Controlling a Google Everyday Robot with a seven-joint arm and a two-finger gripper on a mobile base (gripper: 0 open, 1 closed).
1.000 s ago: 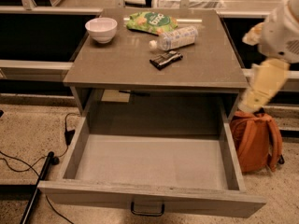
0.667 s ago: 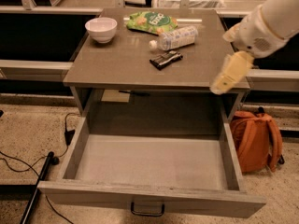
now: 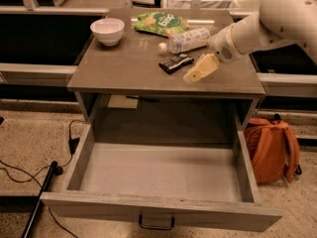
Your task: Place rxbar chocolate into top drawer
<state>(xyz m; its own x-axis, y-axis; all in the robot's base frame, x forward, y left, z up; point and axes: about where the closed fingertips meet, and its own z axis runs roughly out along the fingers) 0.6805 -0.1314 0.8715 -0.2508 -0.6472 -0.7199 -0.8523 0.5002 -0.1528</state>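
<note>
The rxbar chocolate is a small flat black bar lying on the tabletop, just in front of the lying clear bottle. The top drawer is pulled wide open below the tabletop, its pale grey floor bare, its dark handle at the front. My gripper hangs over the tabletop just right of the bar, its pale fingers pointing down-left, a short gap away from the bar. It holds nothing that I can see.
A white bowl stands at the back left of the tabletop. A green chip bag and a clear plastic bottle lie at the back. An orange backpack sits on the floor right of the drawer. Cables lie at the left.
My arm has swung left from beside the table's right edge to over the tabletop, and the gripper has come close to the rxbar chocolate. The objects have not moved.
</note>
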